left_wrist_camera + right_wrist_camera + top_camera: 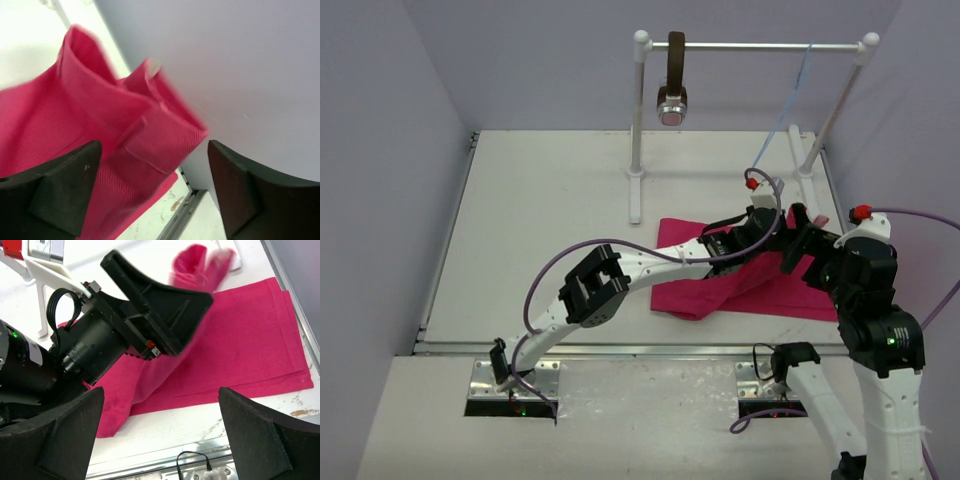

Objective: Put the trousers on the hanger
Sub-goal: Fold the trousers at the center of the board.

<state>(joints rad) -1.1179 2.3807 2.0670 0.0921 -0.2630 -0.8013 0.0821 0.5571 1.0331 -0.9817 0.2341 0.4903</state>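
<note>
Broad white bench (pixel 540 220) under me, and the trousers (pixel 770 295) lie spread at about four o'clock on it. They are plain magenta and sit close to the right edge, with one bunched fold, belt loop showing, raised off the surface. At the back, the white rail (pixel 750 46) spans twelve to two o'clock. My left arm reaches across from seven o'clock. My left pincer (pixel 154 147) has its jaws apart either side of that raised fold, the right-hand pad clear of the cloth. My right pincer (pixel 161 392) hovers over the flat cloth, jaws spread wide, nothing in them. The hanger (pixel 793 92), thin and pale blue, hangs from the rail at one o'clock, behind the trousers. At twelve, a pair of brown and silver headphones dangles.
</note>
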